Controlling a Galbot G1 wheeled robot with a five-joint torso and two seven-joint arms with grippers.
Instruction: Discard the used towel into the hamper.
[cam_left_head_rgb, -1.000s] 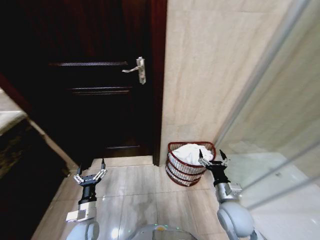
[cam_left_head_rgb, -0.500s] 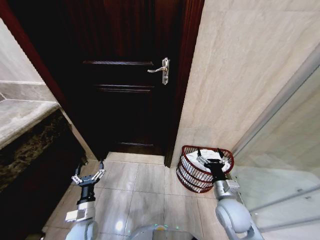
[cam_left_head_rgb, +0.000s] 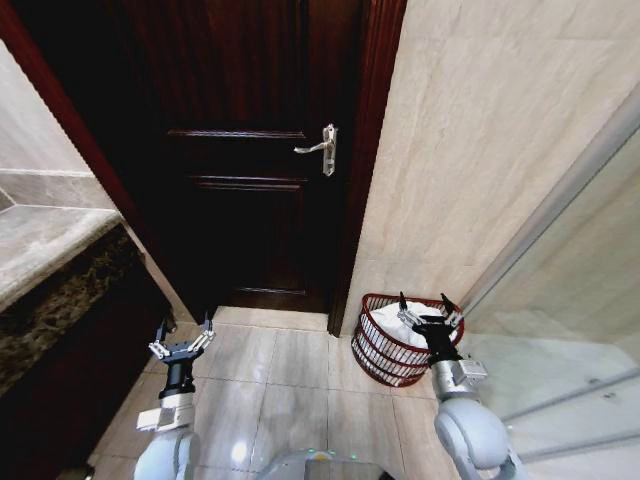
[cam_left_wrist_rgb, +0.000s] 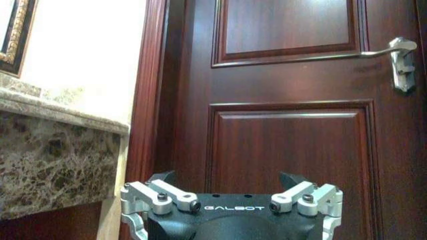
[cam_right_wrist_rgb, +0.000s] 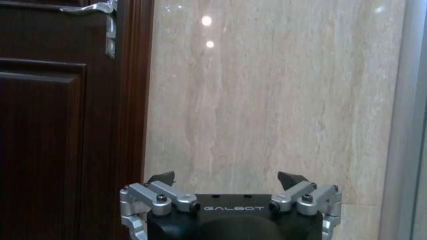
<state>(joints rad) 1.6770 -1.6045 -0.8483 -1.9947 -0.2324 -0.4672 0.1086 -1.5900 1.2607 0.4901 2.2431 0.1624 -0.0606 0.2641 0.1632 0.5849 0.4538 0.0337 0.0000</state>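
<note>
- Your hamper (cam_left_head_rgb: 392, 345) sits low and right of centre in the head view, on the tiled floor (cam_left_head_rgb: 285, 385) in the corner where the door frame meets the stone wall (cam_left_head_rgb: 470, 140). Its right rim is partly hidden behind your right gripper (cam_left_head_rgb: 422, 305).
- It is a half-round, reddish-brown openwork basket that narrows toward its base. A white towel (cam_left_head_rgb: 388, 322) lies bunched inside it, soft and crumpled; you can see just its top above the rim.
- Your right gripper stands in front of the hamper's upper right edge with its black fingertips spread wide and nothing between them. Whether it touches the rim cannot be told.
- In the right wrist view the right gripper (cam_right_wrist_rgb: 227, 178) points at pale, veined, glossy stone; the finger bases are cut off by the lower frame edge.
- Your left gripper (cam_left_head_rgb: 184, 329) is at the lower left of the head view over the tiles, well apart from the hamper, fingers parted and empty.
- In the left wrist view it (cam_left_wrist_rgb: 228, 178) faces a dark panelled wooden door (cam_left_wrist_rgb: 287, 125) with a silver lever handle (cam_left_wrist_rgb: 393, 57) at the upper right, and a mottled brown marble counter (cam_left_wrist_rgb: 57, 155) at the left, cut off by the frame.
</note>
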